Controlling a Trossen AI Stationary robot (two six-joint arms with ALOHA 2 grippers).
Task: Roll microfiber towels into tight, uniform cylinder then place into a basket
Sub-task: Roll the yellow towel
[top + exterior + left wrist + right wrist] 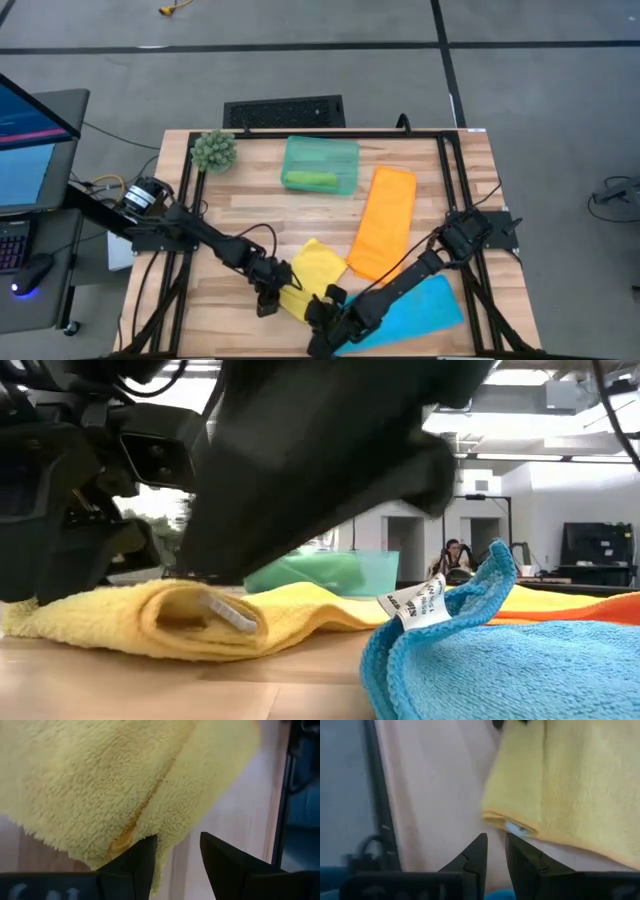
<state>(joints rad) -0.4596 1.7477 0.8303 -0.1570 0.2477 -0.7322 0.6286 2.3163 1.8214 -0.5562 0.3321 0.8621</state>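
A: Wood bench [250,205]: teal basket [320,165] at the back holds a green roll [310,179]. Orange towel [383,222] flat, blue towel [510,660] at the front.
B: Labels?
A: White tag [415,604] on blue, print unreadable.
B: Claws?
A: Left claw [177,857] parted at the folded yellow towel [115,785] edge. Right claw [495,851] narrowly parted, empty, beside it.

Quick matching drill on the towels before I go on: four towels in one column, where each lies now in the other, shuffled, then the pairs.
1. green towel
2. orange towel
3. yellow towel
4. blue towel

a. under the right arm, front of the table
b. flat, right of the basket
c. between both sets of jaws
d. rolled, inside the basket

Pairs: 1-d, 2-b, 3-c, 4-a
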